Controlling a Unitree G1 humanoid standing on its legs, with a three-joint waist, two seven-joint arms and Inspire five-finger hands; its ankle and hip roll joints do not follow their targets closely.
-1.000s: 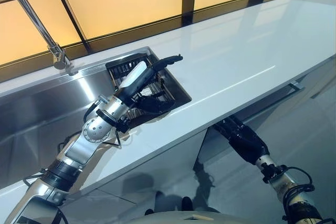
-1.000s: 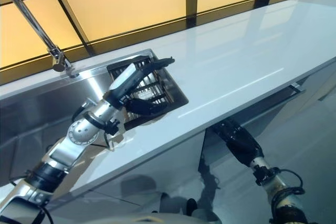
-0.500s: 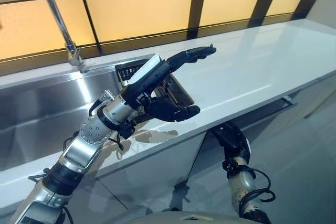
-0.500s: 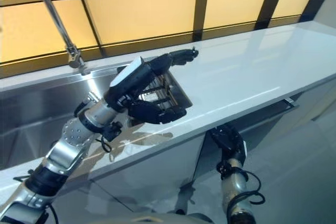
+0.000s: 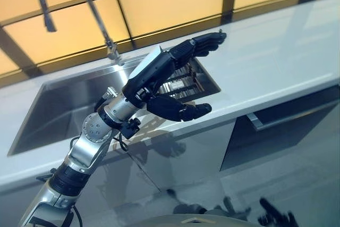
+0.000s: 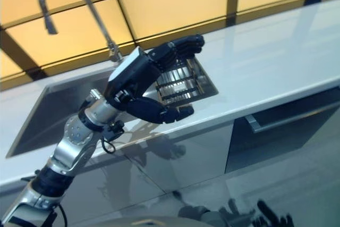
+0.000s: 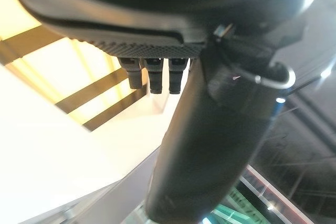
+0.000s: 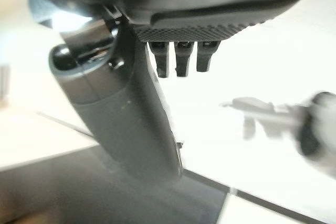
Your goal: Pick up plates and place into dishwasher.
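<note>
My left hand [image 5: 155,73] is raised above the counter's front edge, in front of the wire dish rack [image 5: 183,82] at the sink's right end. It is open, with fingers stretched toward the counter, thumb spread below, and nothing in it. In the left wrist view its thumb [image 7: 210,145] stands out straight with no object past it. I see no plate on the counter or in the rack. My right hand [image 5: 274,218] hangs low in front of the cabinets, fingers spread, empty. A dark dishwasher front [image 5: 276,136] with a bar handle sits under the counter at the right.
A steel sink [image 5: 58,110] with a tall curved faucet [image 5: 79,3] lies to the left. The white counter [image 5: 276,62] runs to the right. Glossy cabinet doors [image 5: 175,158] stand below the counter, and yellow panels line the wall behind.
The camera has swung left and down. My left hand has risen out of the dish rack to above the counter edge, still open. My right arm has sunk toward the floor.
</note>
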